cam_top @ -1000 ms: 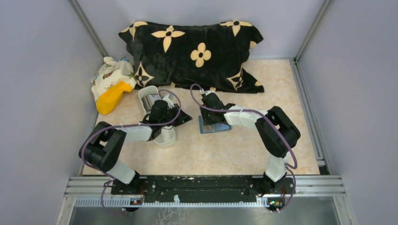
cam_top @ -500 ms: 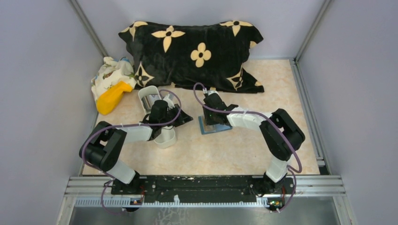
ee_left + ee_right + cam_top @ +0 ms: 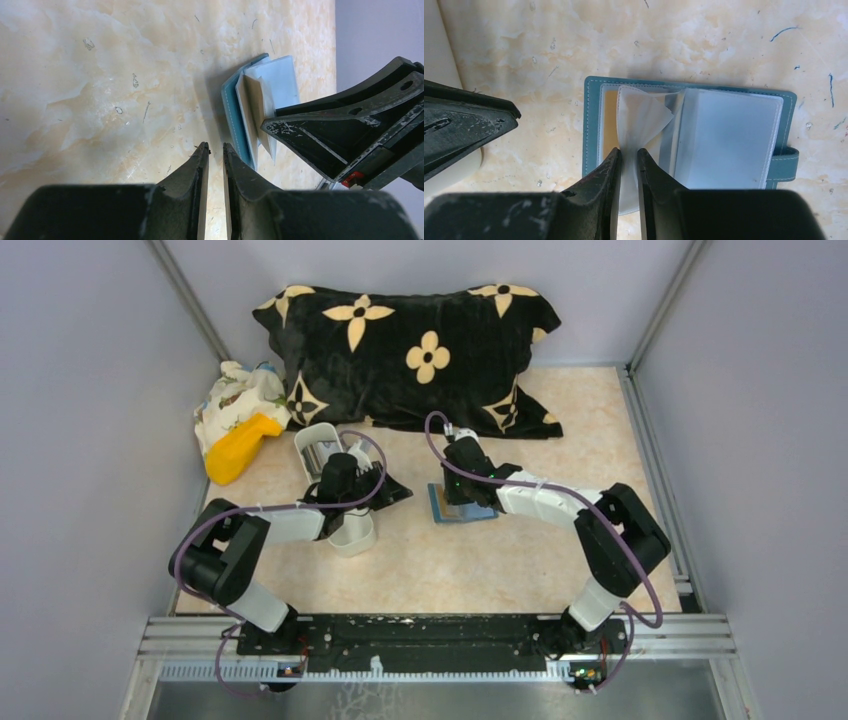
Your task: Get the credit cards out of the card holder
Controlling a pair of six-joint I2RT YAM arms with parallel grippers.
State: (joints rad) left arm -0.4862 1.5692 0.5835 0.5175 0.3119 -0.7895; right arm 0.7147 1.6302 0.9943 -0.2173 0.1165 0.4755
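Note:
The blue-teal card holder (image 3: 591,120) lies open on the table, and it also shows in the top view (image 3: 448,517) and edge-on in the left wrist view (image 3: 234,115). My right gripper (image 3: 629,152) is shut on one of its clear plastic sleeve pages (image 3: 641,117), which is pulled up and creased. A tan card (image 3: 610,120) lies under the left sleeves, and a grey card edge (image 3: 667,145) shows beside it. My left gripper (image 3: 216,147) is nearly closed and empty, low over the table just left of the holder.
A long white tray (image 3: 352,532) lies under my left arm, with something silvery in its far end (image 3: 322,454). A black flowered pillow (image 3: 420,350) lies at the back. A cloth bundle with a yellow piece (image 3: 240,420) sits at the back left.
My right arm has lifted a little over the holder with the sleeve pinched. The holder has slid slightly right. My left arm has not moved.

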